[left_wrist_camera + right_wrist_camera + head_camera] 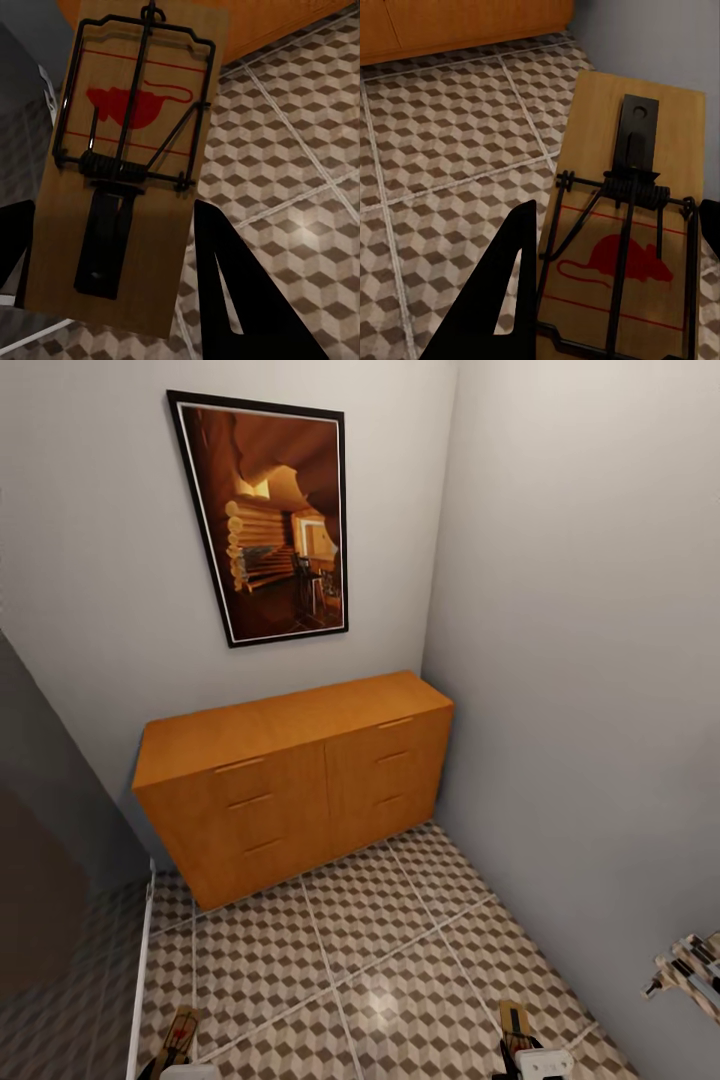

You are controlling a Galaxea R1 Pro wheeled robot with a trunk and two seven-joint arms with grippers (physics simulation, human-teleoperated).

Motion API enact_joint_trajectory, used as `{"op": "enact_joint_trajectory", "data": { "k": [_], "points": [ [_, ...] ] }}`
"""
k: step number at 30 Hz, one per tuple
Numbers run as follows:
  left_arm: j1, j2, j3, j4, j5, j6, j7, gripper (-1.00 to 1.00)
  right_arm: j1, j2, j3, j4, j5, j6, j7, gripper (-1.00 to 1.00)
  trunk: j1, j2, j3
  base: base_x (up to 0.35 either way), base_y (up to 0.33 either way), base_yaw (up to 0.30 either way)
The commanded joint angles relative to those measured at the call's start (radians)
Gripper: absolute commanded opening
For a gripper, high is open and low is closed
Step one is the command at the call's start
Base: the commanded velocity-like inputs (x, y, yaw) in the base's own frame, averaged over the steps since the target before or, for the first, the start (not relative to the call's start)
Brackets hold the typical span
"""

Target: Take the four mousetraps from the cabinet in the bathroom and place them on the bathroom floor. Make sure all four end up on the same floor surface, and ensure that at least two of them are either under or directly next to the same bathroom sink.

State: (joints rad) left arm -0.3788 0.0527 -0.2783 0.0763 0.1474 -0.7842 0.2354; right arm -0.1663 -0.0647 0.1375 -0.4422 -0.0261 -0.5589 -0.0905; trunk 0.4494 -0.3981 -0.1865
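Each end effector grips a trap: left end effector (112, 300) clamps the left trap (127, 165), right end effector (607, 300) the right trap (634, 225). Boards run lengthwise out ahead; floor (350, 950) lies directly below both.

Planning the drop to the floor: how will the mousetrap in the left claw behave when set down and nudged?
The mousetrap is a flat wooden board, so it probably stays stiff and lies flat without rolling. It looks thin and likely light, so a nudge may slide it across the smooth-looking floor tiles. Its raised wire bar could snag the left claw.
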Motion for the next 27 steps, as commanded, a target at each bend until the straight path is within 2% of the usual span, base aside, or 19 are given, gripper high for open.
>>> {"op": "enact_joint_trajectory", "data": {
  "k": [1, 27],
  "points": [
    [-0.002, -0.001, -0.009, 0.003, 0.004, -0.004, 0.005, -1.0, -0.001, -0.001, 0.008, 0.0, -0.005, -0.003, -0.006, -1.0, 0.001, -0.002, 0.0, 0.0, 0.0, 0.0],
    [-0.002, -0.001, -0.009, 0.003, 0.004, -0.004, 0.005, -1.0, -0.001, -0.001, 0.008, 0.0, -0.005, -0.003, -0.006, -1.0, 0.001, -0.002, 0.042, 0.0, 0.0, 0.0]
  ]
}}
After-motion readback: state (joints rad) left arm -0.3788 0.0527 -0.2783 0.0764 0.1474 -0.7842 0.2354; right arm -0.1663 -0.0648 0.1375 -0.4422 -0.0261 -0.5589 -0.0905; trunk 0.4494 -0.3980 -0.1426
